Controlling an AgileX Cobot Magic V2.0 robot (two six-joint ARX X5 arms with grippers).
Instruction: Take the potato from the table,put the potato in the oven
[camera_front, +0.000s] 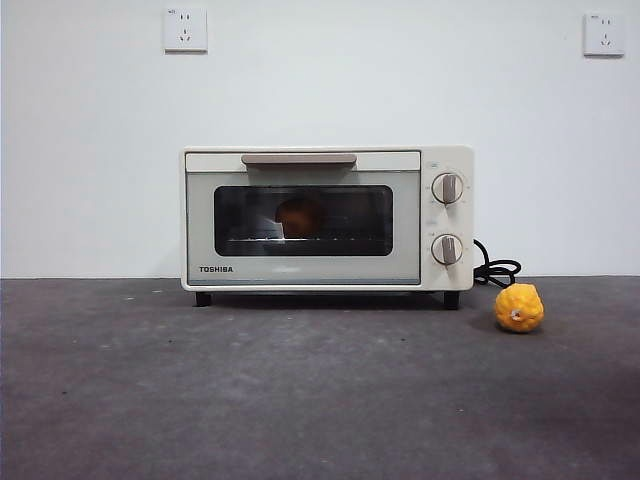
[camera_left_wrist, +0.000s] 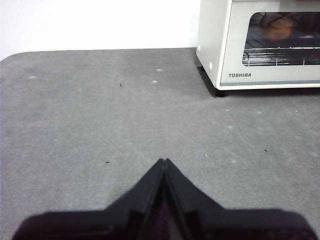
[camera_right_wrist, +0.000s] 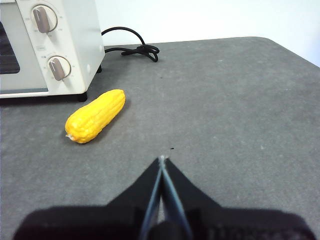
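The cream-white TOSHIBA oven (camera_front: 327, 218) stands at the back of the dark grey table (camera_front: 300, 400) with its door closed. Behind the dark glass a brownish-orange potato (camera_front: 298, 216) rests on the wire rack, also visible as the potato (camera_left_wrist: 278, 31) in the left wrist view. My left gripper (camera_left_wrist: 163, 161) is shut and empty, hovering over bare table well short of the oven (camera_left_wrist: 260, 45). My right gripper (camera_right_wrist: 162, 158) is shut and empty too, over the table to the side of the oven's knob end (camera_right_wrist: 50, 45). Neither arm shows in the front view.
A bumpy yellow corn cob (camera_right_wrist: 95, 116) lies on the table beside the oven's knob side, seen end-on as a yellow lump (camera_front: 519, 307) in the front view. The black power cord (camera_right_wrist: 131, 46) coils behind it. Two wall sockets (camera_front: 185, 29) sit high on the white wall.
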